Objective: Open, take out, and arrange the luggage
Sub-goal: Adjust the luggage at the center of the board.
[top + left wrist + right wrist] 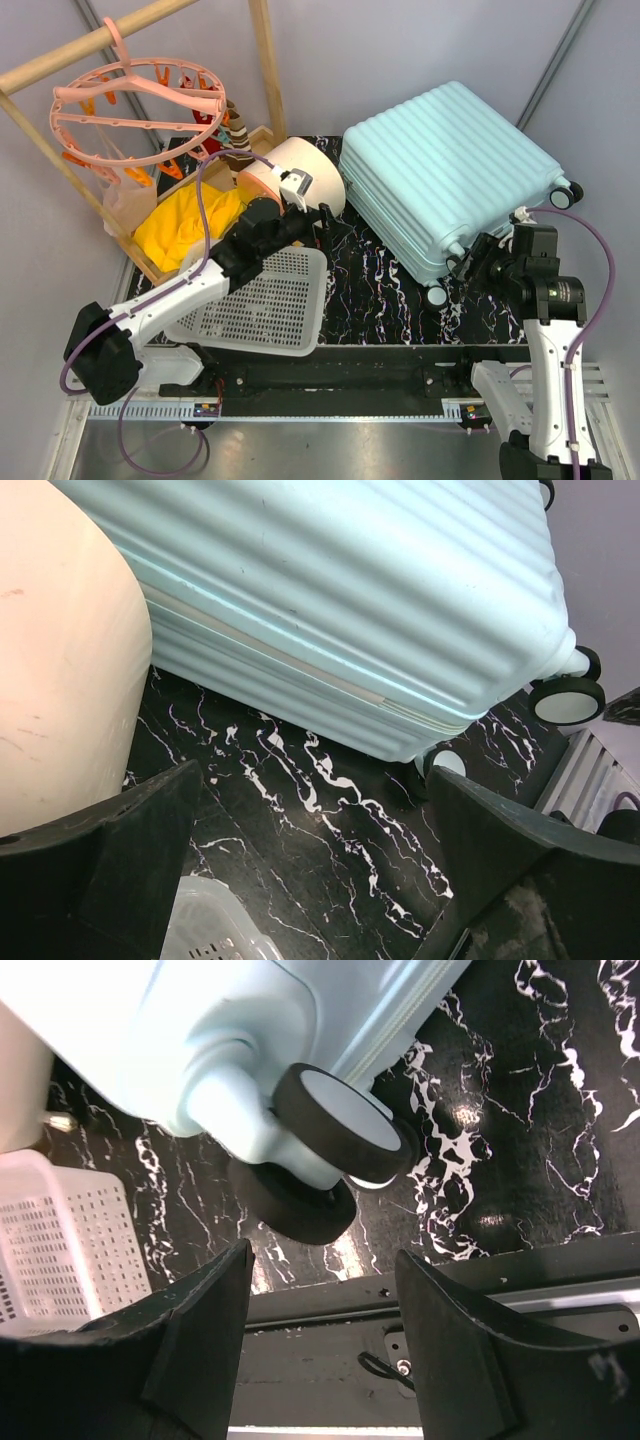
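Observation:
The pale mint-blue ribbed suitcase (450, 170) lies closed and flat on the black marbled mat (370, 290) at the back right, wheels toward the right and front. My left gripper (325, 222) is open and empty, just left of the suitcase's near-left side, which fills the left wrist view (350, 600). My right gripper (468, 266) is open and empty at the suitcase's front corner, close to its black-and-white wheel (345, 1140). The suitcase shell shows above the wheel (150, 1030).
A white perforated basket (265, 300) lies under my left arm. A cream-and-orange rounded box (290, 175) stands behind it. A wooden crate with yellow cloth (185, 225) and a pink hanger ring (140, 100) sit at the back left.

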Available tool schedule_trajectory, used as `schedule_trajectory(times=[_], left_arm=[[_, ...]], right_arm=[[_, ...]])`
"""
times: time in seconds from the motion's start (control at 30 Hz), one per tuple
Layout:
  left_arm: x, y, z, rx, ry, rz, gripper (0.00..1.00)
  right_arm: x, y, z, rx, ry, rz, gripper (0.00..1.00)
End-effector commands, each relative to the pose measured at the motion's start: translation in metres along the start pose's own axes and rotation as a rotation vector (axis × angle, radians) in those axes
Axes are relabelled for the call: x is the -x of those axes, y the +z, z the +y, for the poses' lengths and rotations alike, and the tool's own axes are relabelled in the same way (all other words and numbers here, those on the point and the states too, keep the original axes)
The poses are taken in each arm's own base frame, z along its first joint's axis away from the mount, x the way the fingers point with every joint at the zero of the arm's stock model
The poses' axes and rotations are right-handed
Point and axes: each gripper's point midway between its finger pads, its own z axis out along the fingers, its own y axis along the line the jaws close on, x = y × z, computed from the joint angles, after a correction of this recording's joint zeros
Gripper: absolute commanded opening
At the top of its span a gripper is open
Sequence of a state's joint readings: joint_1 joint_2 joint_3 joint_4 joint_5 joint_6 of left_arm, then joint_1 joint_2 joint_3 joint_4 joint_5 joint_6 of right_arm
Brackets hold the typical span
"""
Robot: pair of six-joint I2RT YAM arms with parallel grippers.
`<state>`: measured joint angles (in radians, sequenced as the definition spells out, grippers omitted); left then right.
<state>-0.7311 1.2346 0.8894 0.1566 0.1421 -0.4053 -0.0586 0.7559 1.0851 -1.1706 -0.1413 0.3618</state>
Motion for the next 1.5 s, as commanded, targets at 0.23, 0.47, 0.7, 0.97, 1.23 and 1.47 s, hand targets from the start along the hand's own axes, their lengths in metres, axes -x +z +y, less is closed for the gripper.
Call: schedule_trajectory(times=[0.23, 0.47, 0.7, 0.97, 1.23, 1.47], left_arm=[[0.02, -0.007, -0.009, -0.046, -0.001, -0.064, 0.99], [0.021, -0.01, -0.006, -0.041, 0.007, -0.065, 0.99], [0.02, -0.014, -0.002, -0.032, 0.01, -0.063, 0.99], [0.022, -0.019, -0.006, -0.045, 0.009, -0.07, 0.99], [0.019, -0.024, -0.01, -0.064, -0.001, -0.064, 0.99], [0.009, -0.025, -0.009, -0.075, -0.012, -0.042, 0.99]], right_arm=[[0.023, 0.038, 0.014, 0.092, -0.051, -0.071, 0.71], [0.04, 0.051, -0.002, -0.01, 0.001, -0.146, 0.67], [0.073, 0.035, -0.012, -0.079, 0.034, -0.338, 0.39], [0.104, 0.026, -0.044, -0.29, 0.021, -0.45, 0.31], [0.143, 0.015, -0.073, -0.473, 0.051, -0.591, 0.3], [0.173, 0.005, -0.099, -0.6, 0.086, -0.67, 0.3]])
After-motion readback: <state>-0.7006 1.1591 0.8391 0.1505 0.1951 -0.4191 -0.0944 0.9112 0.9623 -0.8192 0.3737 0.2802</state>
